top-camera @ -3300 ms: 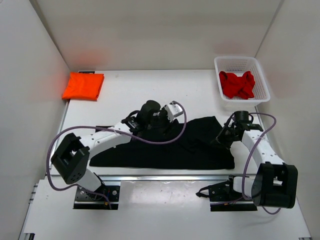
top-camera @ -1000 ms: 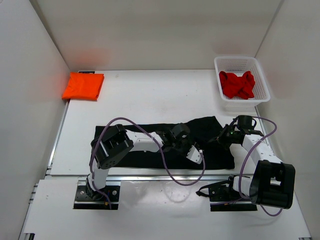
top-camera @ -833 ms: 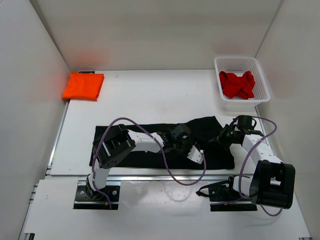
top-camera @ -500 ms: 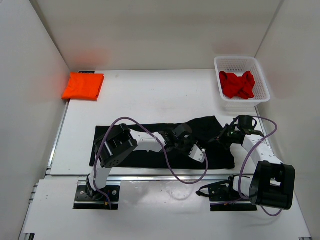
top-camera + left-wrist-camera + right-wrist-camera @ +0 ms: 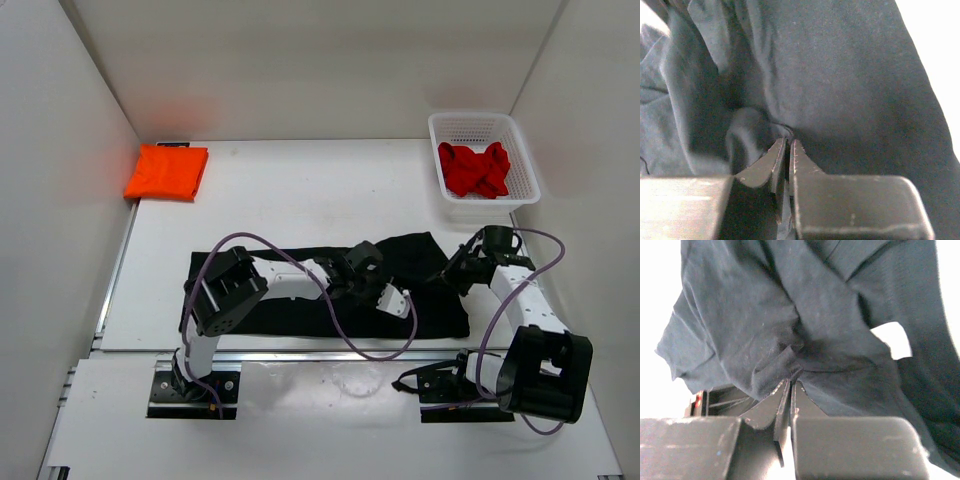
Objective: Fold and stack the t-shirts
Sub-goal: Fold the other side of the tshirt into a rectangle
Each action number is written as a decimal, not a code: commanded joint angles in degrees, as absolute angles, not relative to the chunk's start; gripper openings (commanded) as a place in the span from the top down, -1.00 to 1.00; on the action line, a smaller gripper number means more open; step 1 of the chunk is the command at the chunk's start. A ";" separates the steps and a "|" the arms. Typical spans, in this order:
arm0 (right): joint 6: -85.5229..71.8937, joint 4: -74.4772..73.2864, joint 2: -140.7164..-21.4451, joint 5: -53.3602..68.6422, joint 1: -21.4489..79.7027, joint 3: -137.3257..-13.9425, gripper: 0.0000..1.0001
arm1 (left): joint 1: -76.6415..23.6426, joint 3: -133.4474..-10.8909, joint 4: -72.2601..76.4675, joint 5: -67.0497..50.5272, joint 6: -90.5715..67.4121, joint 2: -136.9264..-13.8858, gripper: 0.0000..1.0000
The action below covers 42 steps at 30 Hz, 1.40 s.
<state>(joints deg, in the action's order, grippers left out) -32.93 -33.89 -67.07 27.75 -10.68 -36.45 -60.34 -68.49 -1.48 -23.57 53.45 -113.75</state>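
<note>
The black t-shirt (image 5: 300, 290) lies spread across the near part of the table. My left gripper (image 5: 352, 283) is down on its middle, shut on a pinch of black cloth (image 5: 760, 125). My right gripper (image 5: 452, 272) is at the shirt's right edge, shut on a fold of the black cloth (image 5: 785, 360) and lifting it a little. The orange t-shirt (image 5: 166, 171) lies folded at the far left corner. The red t-shirt (image 5: 474, 169) is crumpled inside the white mesh basket (image 5: 483, 125).
The basket stands at the far right by the right wall. White walls close in the table on the left, the back and the right. A metal rail (image 5: 330, 352) runs along the near edge by the arm bases.
The left gripper swung from the shirt's far side to its middle and nudged slightly away at the end. The right gripper shifted a little, still holding up the shirt's right edge.
</note>
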 commanded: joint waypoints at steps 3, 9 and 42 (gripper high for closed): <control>-30.15 -39.80 -64.16 21.19 -12.47 -41.74 1.00 | -58.36 -70.49 -7.03 -29.00 49.04 -106.96 0.71; -30.15 -44.03 -60.74 21.09 -14.15 -40.52 1.00 | -56.17 -69.43 -9.14 -31.90 45.27 -104.42 0.73; -34.28 -54.50 -51.77 21.62 -9.67 -29.89 1.00 | -57.13 -64.25 -22.77 -39.38 51.16 -102.30 0.71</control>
<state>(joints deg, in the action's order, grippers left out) -33.52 -54.13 -52.40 22.96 -10.13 -30.85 -56.77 -65.23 -21.58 -37.69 50.17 -104.38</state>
